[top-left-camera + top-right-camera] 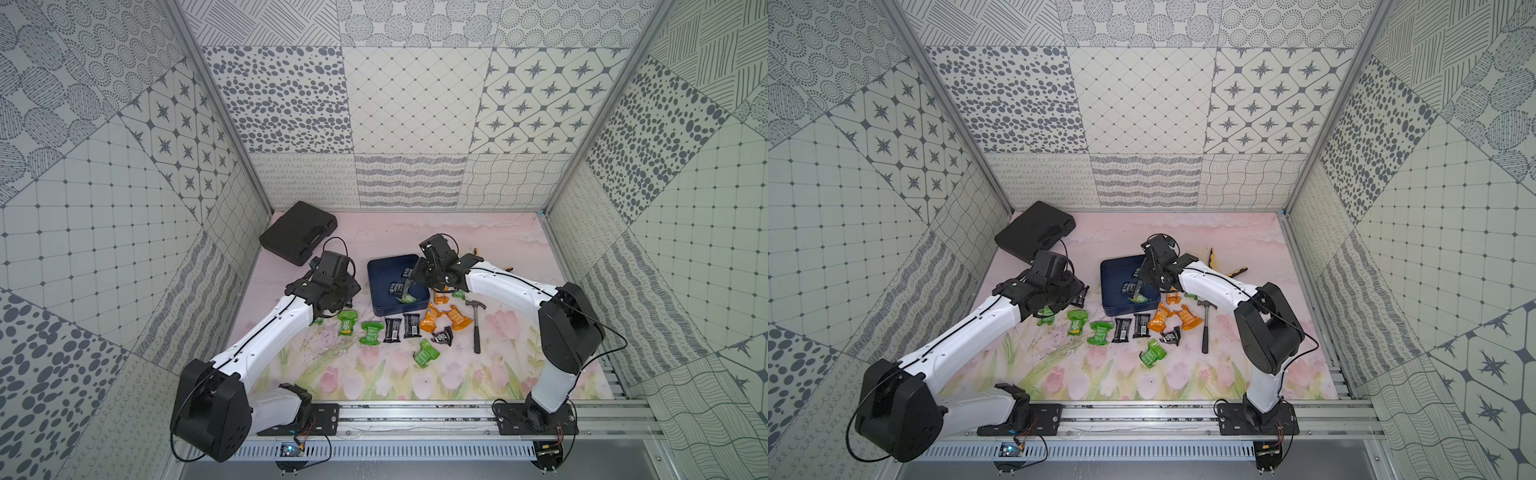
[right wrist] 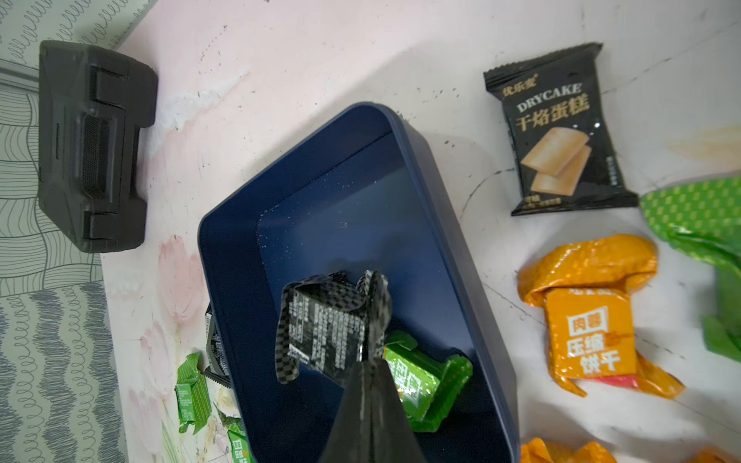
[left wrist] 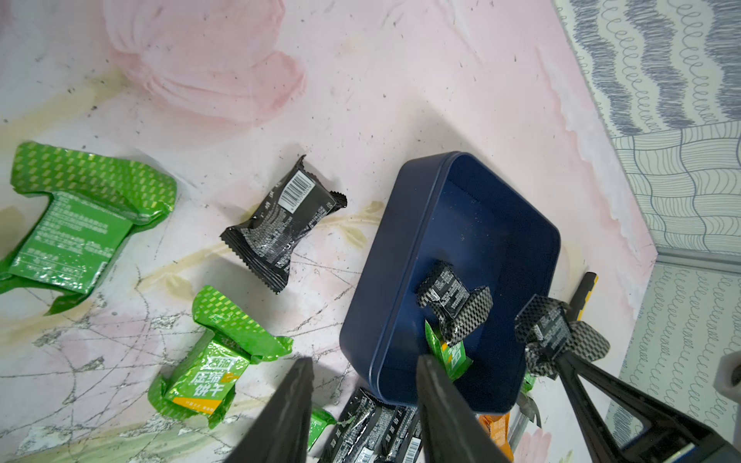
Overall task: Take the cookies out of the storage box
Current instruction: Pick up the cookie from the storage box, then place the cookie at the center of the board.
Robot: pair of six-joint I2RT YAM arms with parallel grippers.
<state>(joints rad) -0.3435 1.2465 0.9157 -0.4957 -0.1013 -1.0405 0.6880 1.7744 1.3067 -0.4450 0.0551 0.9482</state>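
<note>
In both top views the storage box (image 1: 384, 272) sits on the mat (image 1: 374, 374) between your arms. Most cookies (image 1: 392, 330) lie loose on the mat in front of it; a few are inside. Your right gripper (image 1: 410, 283) hangs above the box; your left gripper (image 1: 1073, 289) hangs just beside its left wall.

From the left wrist, the left jaws stand part-open around nothing, above packets on the mat. A checkered packet (image 3: 455, 298) and a green packet (image 3: 449, 356) rest in the box.

From the right wrist, the right jaws are pinched shut on the end flap of a black packet (image 2: 326, 326) over the box. These wrappers look light, crinkly and slick: take them by the crimped end flaps, not the puffed middle.
</note>
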